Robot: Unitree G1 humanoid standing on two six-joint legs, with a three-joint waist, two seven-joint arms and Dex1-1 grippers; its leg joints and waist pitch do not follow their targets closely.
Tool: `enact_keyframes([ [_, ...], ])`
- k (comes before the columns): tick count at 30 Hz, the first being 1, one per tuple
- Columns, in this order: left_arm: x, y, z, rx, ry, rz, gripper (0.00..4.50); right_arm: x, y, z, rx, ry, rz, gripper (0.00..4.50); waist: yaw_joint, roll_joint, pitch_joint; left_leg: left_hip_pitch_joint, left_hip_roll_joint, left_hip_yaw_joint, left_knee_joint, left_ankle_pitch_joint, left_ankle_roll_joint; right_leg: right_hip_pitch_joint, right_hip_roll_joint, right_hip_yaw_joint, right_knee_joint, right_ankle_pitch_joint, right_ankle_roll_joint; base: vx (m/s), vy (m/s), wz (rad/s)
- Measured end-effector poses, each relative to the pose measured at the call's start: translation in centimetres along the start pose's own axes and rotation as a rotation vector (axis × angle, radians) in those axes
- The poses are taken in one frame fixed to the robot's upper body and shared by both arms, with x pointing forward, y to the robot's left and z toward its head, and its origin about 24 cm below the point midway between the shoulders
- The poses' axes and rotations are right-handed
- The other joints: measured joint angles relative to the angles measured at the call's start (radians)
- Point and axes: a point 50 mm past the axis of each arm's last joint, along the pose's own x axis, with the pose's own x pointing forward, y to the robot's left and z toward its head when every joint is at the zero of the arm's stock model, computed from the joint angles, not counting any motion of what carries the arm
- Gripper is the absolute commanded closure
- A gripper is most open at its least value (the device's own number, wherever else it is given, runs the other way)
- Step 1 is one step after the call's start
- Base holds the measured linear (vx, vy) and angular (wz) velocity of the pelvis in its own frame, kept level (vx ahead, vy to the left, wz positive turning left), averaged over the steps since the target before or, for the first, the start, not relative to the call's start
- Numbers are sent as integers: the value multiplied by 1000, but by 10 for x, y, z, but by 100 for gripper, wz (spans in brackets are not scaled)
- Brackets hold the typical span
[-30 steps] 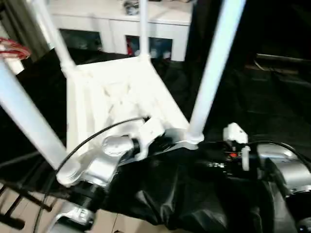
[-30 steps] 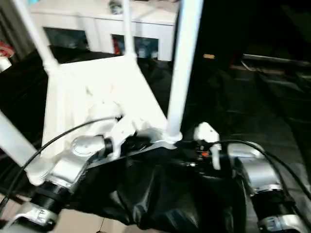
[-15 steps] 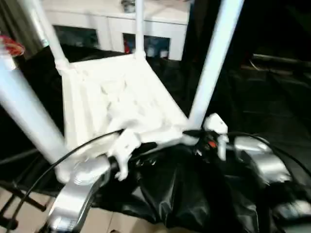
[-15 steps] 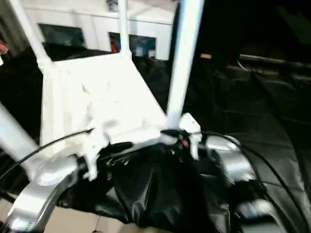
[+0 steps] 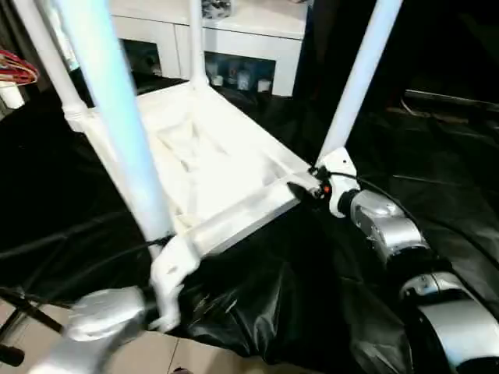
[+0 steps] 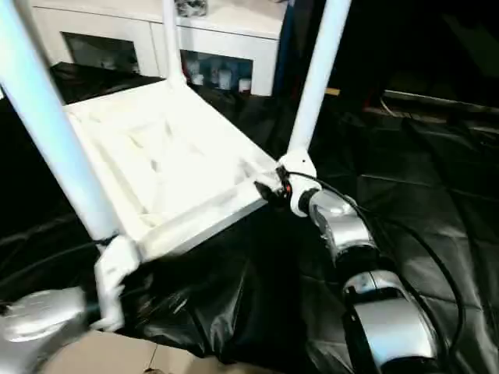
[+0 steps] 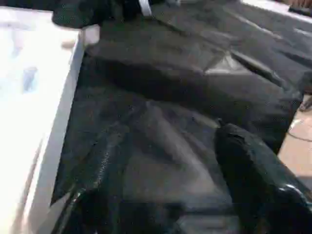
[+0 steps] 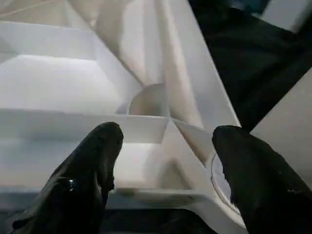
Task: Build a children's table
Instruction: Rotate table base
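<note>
Right gripper [image 8: 165,146] is hovering, fingers spread, over the tabletop [image 5: 210,167] ribs; left gripper [image 7: 165,165] is gaping above black sheet [image 7: 185,97].

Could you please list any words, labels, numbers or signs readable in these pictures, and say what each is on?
None can be read.
Table: plain white, no print or label visible.
Items behind the cabinet glass: too blurred to tell whether they carry text.
Black sheet: no markings.
</note>
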Motion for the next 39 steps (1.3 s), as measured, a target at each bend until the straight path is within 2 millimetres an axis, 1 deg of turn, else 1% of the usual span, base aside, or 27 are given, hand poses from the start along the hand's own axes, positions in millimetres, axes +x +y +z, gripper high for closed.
enact_keyframes([
  [2,-4,5,2,16,-3,31,96,0,-3,1,8,-6,-22,102,1,0,0,0,0,0,2,0,0,0,0,1,1,0,0,0,0,0],
  [4,-5,9,1,24,1,44,70,0,-2,0,6,-12,-21,102,-2,0,0,0,0,0,4,0,0,0,0,2,3,0,0,0,0,0],
  [7,-6,13,0,33,0,65,61,0,-1,-1,-8,-16,-17,102,-5,0,0,0,0,0,4,0,0,0,0,2,4,0,0,0,0,0],
  [9,-8,19,0,39,6,86,36,0,1,-3,-17,-17,-7,102,-6,0,0,1,0,-1,4,0,0,0,0,2,5,0,0,0,0,0],
  [10,-9,21,0,39,7,100,24,0,2,-4,-19,-21,1,102,-7,0,0,1,0,-1,4,0,0,0,0,2,6,0,0,0,0,0],
  [14,-14,26,1,40,-19,135,7,-2,7,-14,-8,-11,18,102,-9,3,1,1,0,-1,4,0,0,0,1,2,6,0,1,0,0,0],
  [18,-20,21,5,8,-60,90,7,-2,6,-13,-8,-15,13,102,-9,3,1,2,0,-1,5,0,0,0,1,2,6,2,-3,0,0,0],
  [21,-23,18,3,-6,-51,60,7,-2,5,-13,-13,-21,8,102,-8,3,1,2,0,-1,5,0,0,0,1,2,6,2,-3,0,0,0],
  [25,-27,24,3,17,-51,114,7,-1,11,-10,-17,-46,35,102,-9,3,1,2,0,-1,5,0,0,0,1,2,6,2,-3,0,0,0],
  [27,-31,25,4,-3,-66,122,7,-1,14,-11,-15,-52,55,102,-9,3,1,2,0,-1,5,0,0,0,1,2,6,2,-3,0,0,0],
  [31,-44,20,7,-51,-89,102,7,-2,16,-11,-15,-62,81,102,-10,3,1,2,0,-1,5,0,0,0,1,2,6,2,-3,0,0,0],
  [35,-57,15,0,-95,-50,68,7,-3,17,-10,-20,-70,90,102,-10,3,1,3,1,-1,5,0,0,0,2,3,6,2,-3,0,0,0],
  [39,-76,20,6,-99,-53,79,7,-4,19,-12,-20,-73,97,102,-8,3,1,4,1,-1,4,0,-1,1,3,3,6,2,-3,0,0,0],
])
